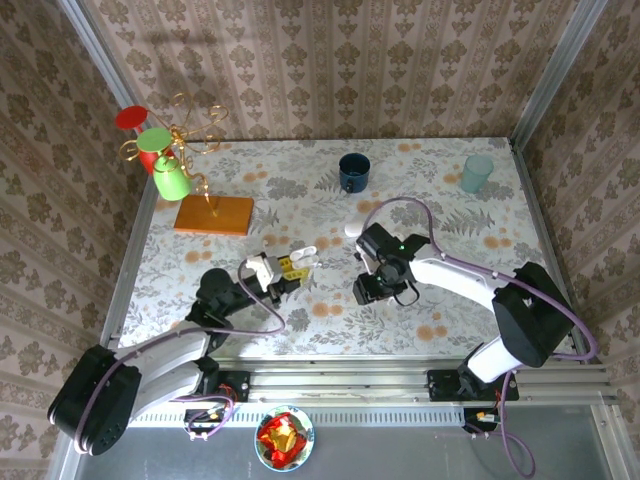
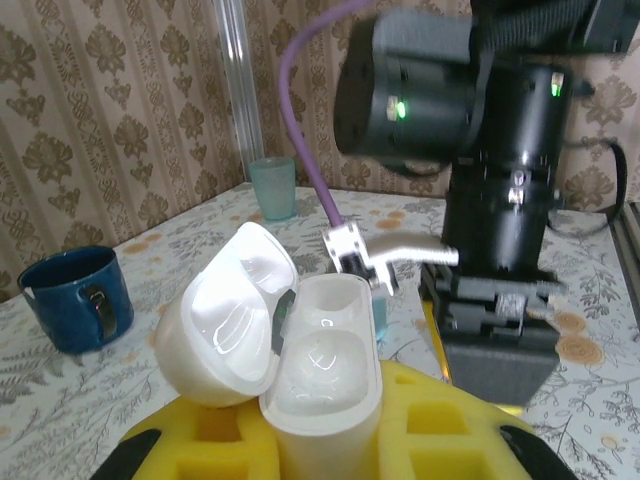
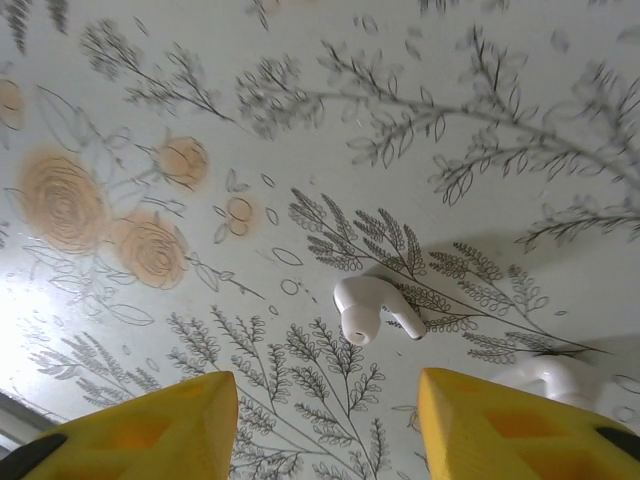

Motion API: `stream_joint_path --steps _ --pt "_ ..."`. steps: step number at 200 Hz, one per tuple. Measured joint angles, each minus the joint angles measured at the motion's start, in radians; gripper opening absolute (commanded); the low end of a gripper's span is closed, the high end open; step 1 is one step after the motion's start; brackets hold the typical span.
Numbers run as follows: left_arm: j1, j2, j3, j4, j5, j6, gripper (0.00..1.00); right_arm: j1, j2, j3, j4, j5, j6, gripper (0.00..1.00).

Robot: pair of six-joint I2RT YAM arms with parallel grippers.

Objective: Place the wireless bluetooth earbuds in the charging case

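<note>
A white charging case (image 2: 320, 370) stands upright between my left gripper's yellow fingers (image 2: 440, 440). Its lid (image 2: 225, 315) is swung open to the left and both wells look empty. From above, the left gripper (image 1: 283, 268) holds the case (image 1: 304, 254) left of the table's middle. A white short-stemmed earbud (image 3: 370, 308) lies on the flowered table, just ahead of my open right gripper (image 3: 325, 430) and between its finger lines. A second white earbud (image 3: 550, 378) is partly hidden behind the right finger (image 3: 520, 430). The right gripper (image 1: 368, 290) points down at the table.
A dark blue mug (image 1: 354, 171) and a teal cup (image 1: 477, 173) stand at the back. A small white piece (image 1: 353, 229) lies behind the right arm. A wire stand with green and red cups (image 1: 170, 165) on an orange base occupies the back left. The right arm (image 2: 480, 200) looms close to the case.
</note>
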Motion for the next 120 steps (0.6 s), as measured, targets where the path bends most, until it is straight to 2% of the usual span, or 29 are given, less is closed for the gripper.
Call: stream_joint_path --steps 35,72,120 --pt "0.003 -0.049 -0.041 -0.018 -0.109 -0.02 0.0 0.042 0.131 0.214 -0.183 0.128 -0.09 0.51" --pt "0.061 -0.14 -0.043 -0.118 -0.246 -0.058 0.0 0.127 0.314 0.397 -0.361 0.258 -0.17 0.48" --pt "0.085 -0.221 -0.053 -0.177 -0.351 -0.059 0.0 0.19 0.459 0.501 -0.491 0.336 -0.235 0.46"
